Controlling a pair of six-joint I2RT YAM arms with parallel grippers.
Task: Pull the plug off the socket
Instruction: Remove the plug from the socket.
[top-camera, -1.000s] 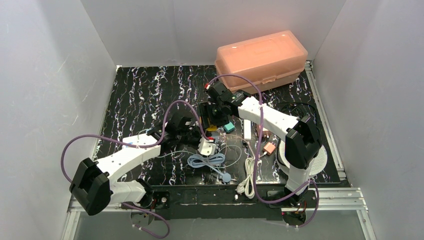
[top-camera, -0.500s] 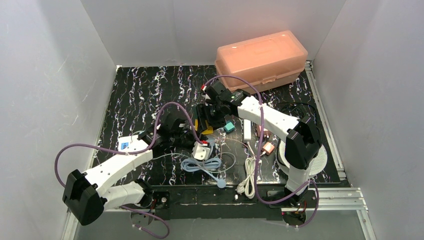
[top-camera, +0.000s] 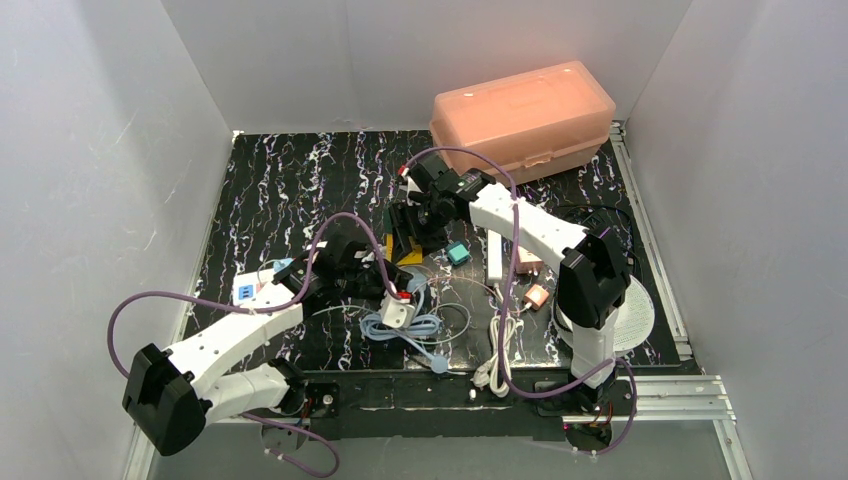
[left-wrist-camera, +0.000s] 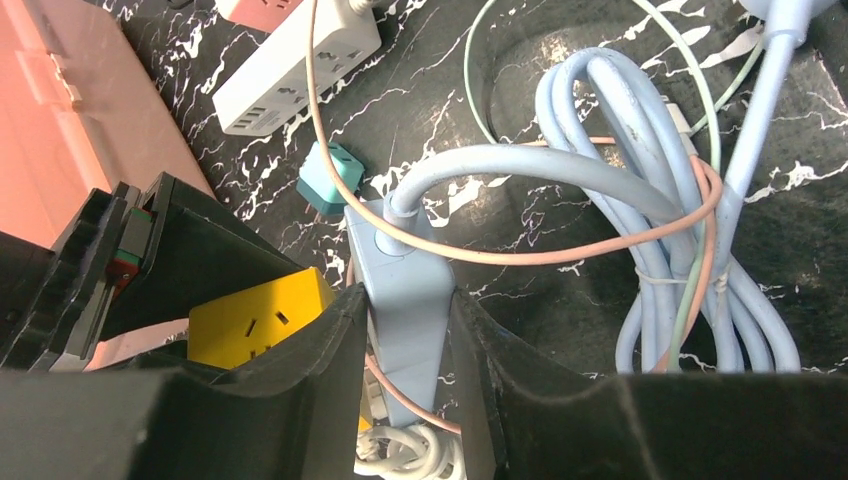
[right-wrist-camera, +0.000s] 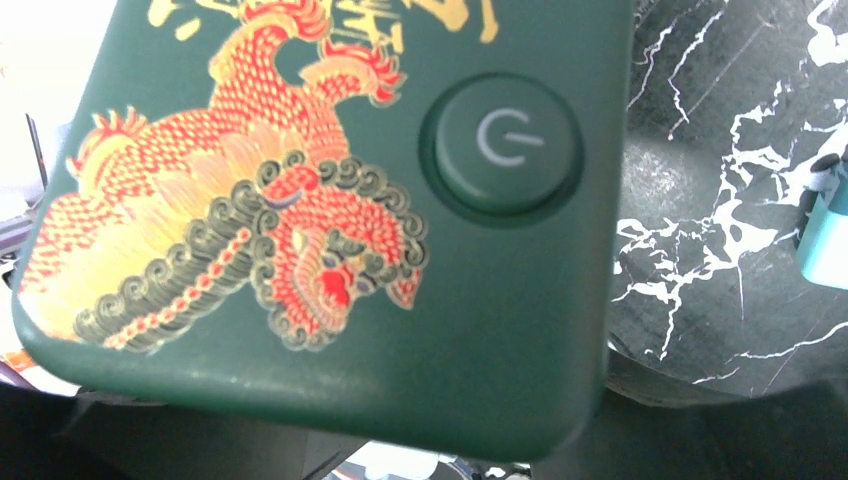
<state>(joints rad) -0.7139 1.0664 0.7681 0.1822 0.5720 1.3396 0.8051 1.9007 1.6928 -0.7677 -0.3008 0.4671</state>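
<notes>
The left pincer (left-wrist-camera: 408, 312) is clamping the light blue power strip from both sides, toward the middle of the surface's (top-camera: 280, 180) near edge, just beside a yellow socket face (left-wrist-camera: 255, 320). The right pincer (top-camera: 412, 222) is sitting at the green socket block (right-wrist-camera: 330, 250); its grip cannot be told.

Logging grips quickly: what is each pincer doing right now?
Left pincer: closed on the light blue power strip.
Right pincer: closed on the dragon-printed socket block.
</notes>
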